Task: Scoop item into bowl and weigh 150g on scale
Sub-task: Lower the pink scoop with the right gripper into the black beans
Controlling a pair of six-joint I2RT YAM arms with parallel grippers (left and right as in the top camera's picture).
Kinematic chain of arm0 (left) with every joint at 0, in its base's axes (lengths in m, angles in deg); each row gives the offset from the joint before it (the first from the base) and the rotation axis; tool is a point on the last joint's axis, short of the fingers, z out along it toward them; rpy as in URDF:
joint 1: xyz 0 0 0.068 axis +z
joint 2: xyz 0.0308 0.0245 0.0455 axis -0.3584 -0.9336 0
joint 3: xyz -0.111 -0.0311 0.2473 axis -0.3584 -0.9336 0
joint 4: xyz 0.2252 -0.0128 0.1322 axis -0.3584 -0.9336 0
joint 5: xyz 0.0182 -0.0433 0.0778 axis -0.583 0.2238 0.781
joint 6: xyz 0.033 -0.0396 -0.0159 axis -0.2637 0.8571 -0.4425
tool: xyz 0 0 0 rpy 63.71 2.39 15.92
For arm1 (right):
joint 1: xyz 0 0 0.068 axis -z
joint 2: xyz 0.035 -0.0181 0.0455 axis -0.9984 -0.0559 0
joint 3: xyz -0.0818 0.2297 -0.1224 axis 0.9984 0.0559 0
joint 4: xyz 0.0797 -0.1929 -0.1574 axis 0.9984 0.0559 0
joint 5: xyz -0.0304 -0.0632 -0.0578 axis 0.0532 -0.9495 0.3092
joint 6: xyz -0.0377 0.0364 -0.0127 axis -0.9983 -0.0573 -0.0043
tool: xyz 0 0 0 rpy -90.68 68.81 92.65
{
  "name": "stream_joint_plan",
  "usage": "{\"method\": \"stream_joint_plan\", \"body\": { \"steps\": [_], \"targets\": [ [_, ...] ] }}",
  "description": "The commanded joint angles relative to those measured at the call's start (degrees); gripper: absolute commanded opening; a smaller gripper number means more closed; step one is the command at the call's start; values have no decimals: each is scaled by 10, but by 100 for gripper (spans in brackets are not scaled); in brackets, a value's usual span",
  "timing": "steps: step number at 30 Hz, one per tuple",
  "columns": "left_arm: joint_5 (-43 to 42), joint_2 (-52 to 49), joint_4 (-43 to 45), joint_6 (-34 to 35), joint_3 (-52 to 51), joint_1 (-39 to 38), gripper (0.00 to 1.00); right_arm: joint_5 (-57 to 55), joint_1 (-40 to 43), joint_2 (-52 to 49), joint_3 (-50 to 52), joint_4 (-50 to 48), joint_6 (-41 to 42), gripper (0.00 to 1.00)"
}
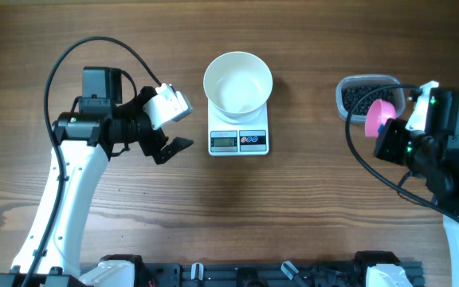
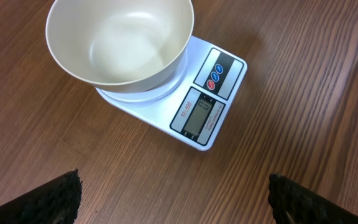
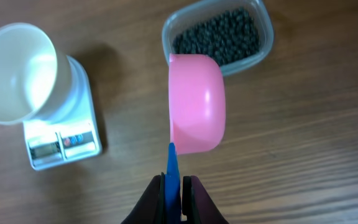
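An empty white bowl (image 1: pixel 238 82) (image 2: pixel 120 43) (image 3: pixel 17 71) stands on the scale (image 1: pixel 239 140) (image 2: pixel 207 106) (image 3: pixel 61 140) at the table's middle. Black beads (image 1: pixel 362 97) (image 3: pixel 216 37), the item, fill a clear plastic tub (image 1: pixel 369 80) (image 3: pixel 263 25) at the right. My right gripper (image 1: pixel 389 134) (image 3: pixel 173 186) is shut on the blue handle of a pink scoop (image 1: pixel 379 118) (image 3: pixel 196 102), which hangs on its side just in front of the tub. My left gripper (image 1: pixel 170 123) (image 2: pixel 173 186) is open with nothing in it, above bare wood to the left of the scale.
Wooden tabletop (image 1: pixel 293 207) all round. A black rail (image 1: pixel 253 275) runs along the front edge between the two arm bases. Cables loop above each arm.
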Motion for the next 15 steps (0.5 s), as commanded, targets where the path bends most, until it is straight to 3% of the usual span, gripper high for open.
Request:
{"method": "stream_joint_plan", "body": {
  "steps": [1,8,15],
  "targets": [
    [-2,-4,1,-12,-1,3,100,-14,2,-3,-9,8,-17,4],
    [-2,-4,1,-12,-1,3,100,78,2,-18,-10,-35,9,4],
    [-2,-4,1,-12,-1,3,100,87,2,-198,-143,-10,-4,4]
  ]
}}
